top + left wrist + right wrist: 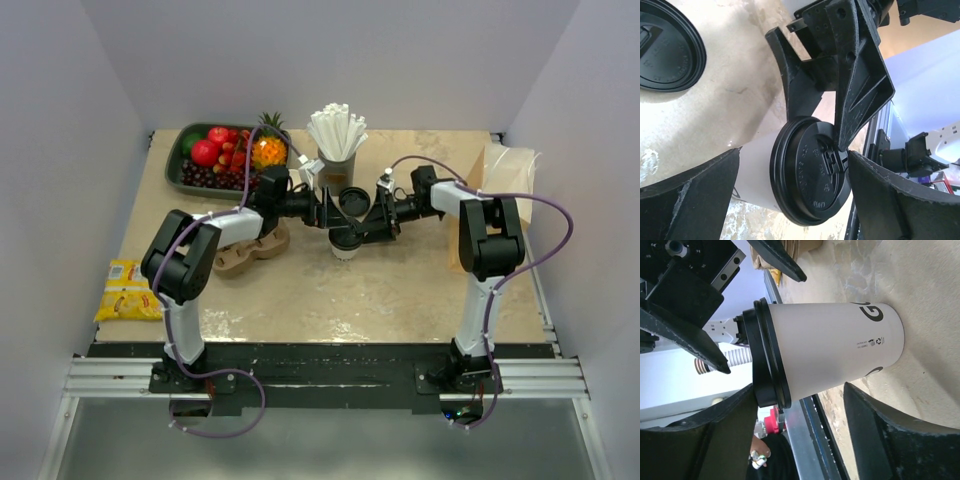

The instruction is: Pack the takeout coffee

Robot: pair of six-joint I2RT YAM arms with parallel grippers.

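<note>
cup: the takeout coffee [830,350] is standing upright mid-bench [400,290], right between the two arms, with the pulp carrier [250,250] sitting off to its left
lid: its black lid [812,172] is looking pressed on all round the rim, and a spare lid [665,45] is lying flat on the bench nearby
left pincer: the left pincer [792,165] is sitting wide apart with one finger on either side of the cup's top end; whether a pad is brushing the paper, can't tell
right pincer: the right pincer [799,390] is also standing apart and not clamping anything, the cup just past its tips, with one finger hanging over the lid in the left wrist view
weight: probably light, but nothing is showing whether it's filled, so it's getting treated as sloshy
wall: thin paper, so it's likely denting under a hard squeeze
surface: smooth and a bit slippery, with a taper that's going to want to slide down through a loose grip
where to grab: the white wall just under the lid, where the rim is stiffening it
avoid: lifting by the lid alone, since it could be popping off
</note>
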